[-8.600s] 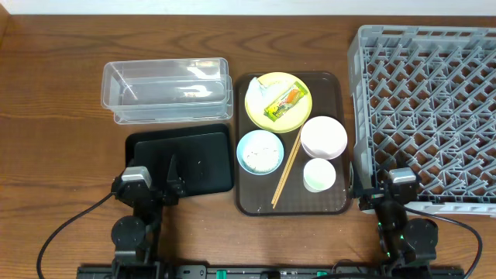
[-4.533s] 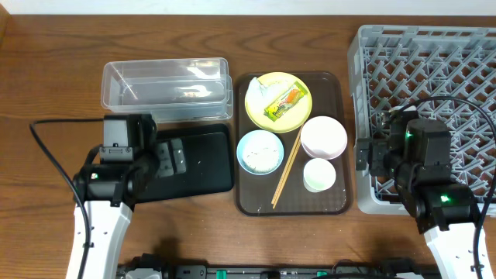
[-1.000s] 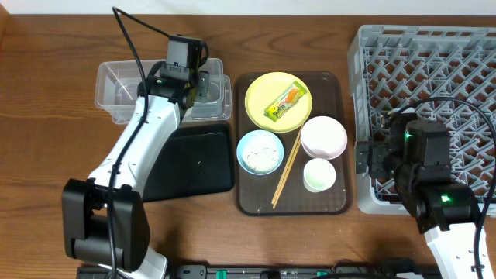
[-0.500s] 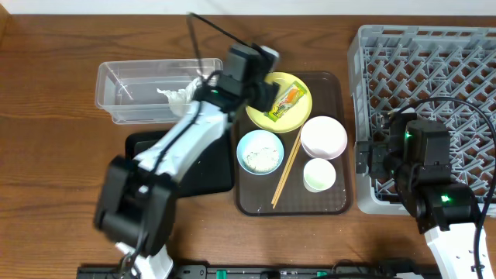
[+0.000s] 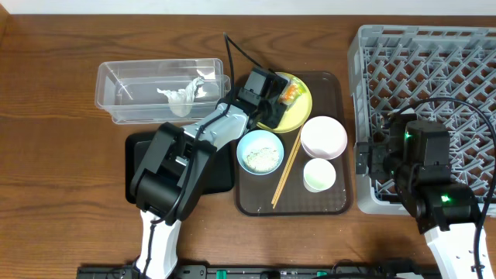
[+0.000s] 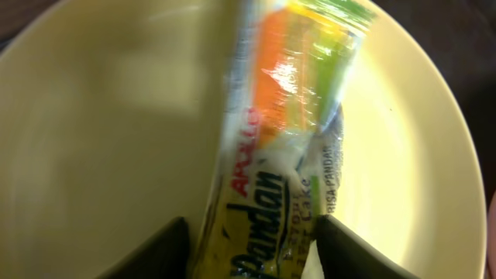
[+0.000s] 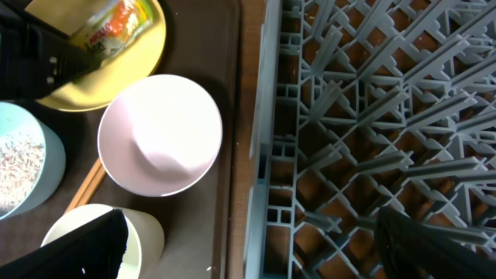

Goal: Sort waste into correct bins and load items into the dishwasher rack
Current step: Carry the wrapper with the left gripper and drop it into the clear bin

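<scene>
My left gripper is down on the yellow plate, its fingers on either side of the green-and-orange wrapper, not visibly pinching it. The light blue bowl holds rice. The pink bowl, the white cup and the chopsticks lie on the brown tray. My right gripper hangs open over the left wall of the grey rack, with nothing between its fingers.
The clear tub at the back left holds a crumpled white wad. In front of it, the black tray lies partly under my left arm. The rack fills the right side.
My left arm swung right from the clear tub to the yellow plate and came down over the wrapper with narrower jaws. The white wad stayed in the tub. The right arm has shifted a little and turned.
</scene>
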You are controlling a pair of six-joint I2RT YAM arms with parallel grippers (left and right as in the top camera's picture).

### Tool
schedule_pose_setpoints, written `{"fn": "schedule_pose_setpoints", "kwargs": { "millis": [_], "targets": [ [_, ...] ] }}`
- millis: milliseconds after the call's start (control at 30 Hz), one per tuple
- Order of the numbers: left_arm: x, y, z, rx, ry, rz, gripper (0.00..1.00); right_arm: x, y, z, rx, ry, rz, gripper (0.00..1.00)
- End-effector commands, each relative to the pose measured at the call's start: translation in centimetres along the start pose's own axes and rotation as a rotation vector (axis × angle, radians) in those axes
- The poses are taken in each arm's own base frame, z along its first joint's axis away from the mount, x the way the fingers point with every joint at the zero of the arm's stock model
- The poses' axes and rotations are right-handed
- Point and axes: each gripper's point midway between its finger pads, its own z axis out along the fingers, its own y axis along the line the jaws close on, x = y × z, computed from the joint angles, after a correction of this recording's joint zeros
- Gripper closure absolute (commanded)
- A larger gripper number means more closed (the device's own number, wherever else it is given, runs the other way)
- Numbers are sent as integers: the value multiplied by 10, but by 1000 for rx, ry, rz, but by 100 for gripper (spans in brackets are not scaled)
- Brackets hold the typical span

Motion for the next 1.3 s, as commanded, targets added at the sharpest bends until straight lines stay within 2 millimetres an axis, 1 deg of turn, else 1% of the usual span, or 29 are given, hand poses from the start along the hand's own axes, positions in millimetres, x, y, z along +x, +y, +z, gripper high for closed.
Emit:
{"fn": "schedule_pose_setpoints", "kwargs": {
  "millis": [0, 33, 67, 133, 200, 267, 333, 400, 467, 533, 600, 633, 700, 767, 833, 900, 933, 967, 1033, 1100, 1133, 1200, 1267],
  "targets": [
    [6, -5, 4, 14, 18, 2, 81, -8, 4, -5, -14, -21, 1, 1],
    [5, -5, 3, 13, 15, 3, 91, -7, 4, -5, -14, -21, 1, 1],
    [3, -5, 1, 13, 9, 3, 94, -7, 4, -5, -14, -21, 1, 1],
    [-5, -5, -7, 11, -10, 4, 94, -7, 4, -5, -14, -20, 1, 1],
    [-19, 0, -25, -12, -44, 0, 94, -7, 4, -5, -14, -20, 1, 1],
    [-32, 13, -47, -70, -72, -11, 94, -7, 4, -5, -14, -20, 1, 1],
    [-42, 31, -77, -153, -97, -57, 94, -7, 4, -5, -14, -20, 1, 1],
    [-49, 53, -113, -248, -127, -162, 94, -7, 4, -5, -14, -20, 1, 1],
    [-49, 78, -147, -338, -154, -283, 94, -7, 4, -5, -14, -20, 1, 1],
    [-42, 104, -177, -425, -177, -422, 94, -7, 4, -5, -14, -21, 1, 1],
    [-32, 127, -198, -491, -193, -565, 94, -8, 4, -5, -14, -21, 1, 1],
    [-24, 139, -205, -513, -196, -651, 94, -8, 4, -5, -14, -21, 1, 1],
    [-7, 157, -211, -543, -195, -836, 94, -8, 4, -5, -14, -21, 1, 1],
    [11, 170, -211, -570, -187, -1005, 94, -8, 4, -5, -14, -21, 1, 1],
    [23, 180, -205, -585, -177, -1108, 94, -8, 4, -5, -14, -21, 1, 1],
    [29, 184, -199, -592, -162, -1146, 93, -8, 4, -5, -14, -21, 1, 1],
    [31, 185, -196, -594, -155, -1148, 87, -7, 4, -5, -14, -21, 1, 1],
    [33, 186, -194, -596, -148, -1148, 78, -8, 4, -5, -14, -21, 1, 1],
    [33, 186, -193, -596, -145, -1148, 76, -8, 4, -5, -14, -21, 1, 1],
    [27, 187, -195, -587, -171, -1142, 51, -8, 4, -5, -14, -21, 1, 1],
    [23, 187, -198, -581, -184, -1125, 48, -8, 4, -5, -14, -21, 1, 1],
    [10, 182, -206, -544, -210, -1068, 48, -8, 4, -5, -14, -21, 1, 1],
    [-3, 171, -215, -493, -232, -1008, 48, -8, 4, -5, -14, -21, 1, 1]
  ]
}}
